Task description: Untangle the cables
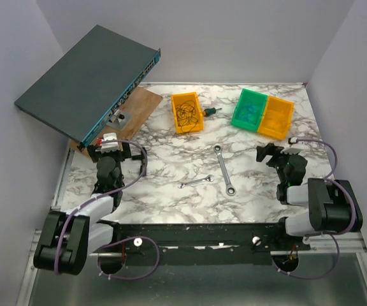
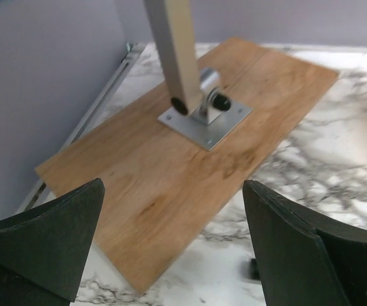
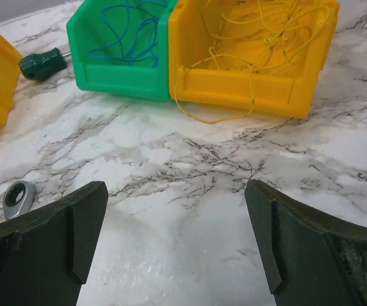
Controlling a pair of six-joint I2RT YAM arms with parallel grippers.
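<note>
1. Pale lilac walls close in a marble-patterned bench (image 1: 171,166), with both arms mounted at its near edge.
2. We find the tangle of cables (image 1: 187,113), dark and orange strands, lying inside an orange bin (image 1: 190,131) at the far middle of the bench.
3. To its right a green bin (image 3: 116,80) holds loose blue cables (image 3: 129,35). A yellow bin (image 3: 234,92) touching it holds yellow cables (image 3: 260,32), and one yellow strand loops over the front wall onto the marble.
4. Between the orange bin and the green bin we see a screwdriver (image 3: 40,64) with a green handle, lying flat.
5. A ratchet wrench (image 1: 224,169) and a small wrench (image 1: 196,183) lie near the middle of the bench, close together but not touching.
6. We see the left tool (image 2: 172,191) spread wide and holding nothing, over the near end of a wooden board (image 2: 139,172) at the far left.
7. On that board sits a metal bracket (image 2: 202,121) carrying a pale post (image 2: 174,44). A dark network switch (image 1: 88,80) is tilted above it.
8. We see the right tool (image 3: 174,191) spread wide as well, empty, over bare marble. It faces the green and yellow bins, well apart from every cable.
</note>
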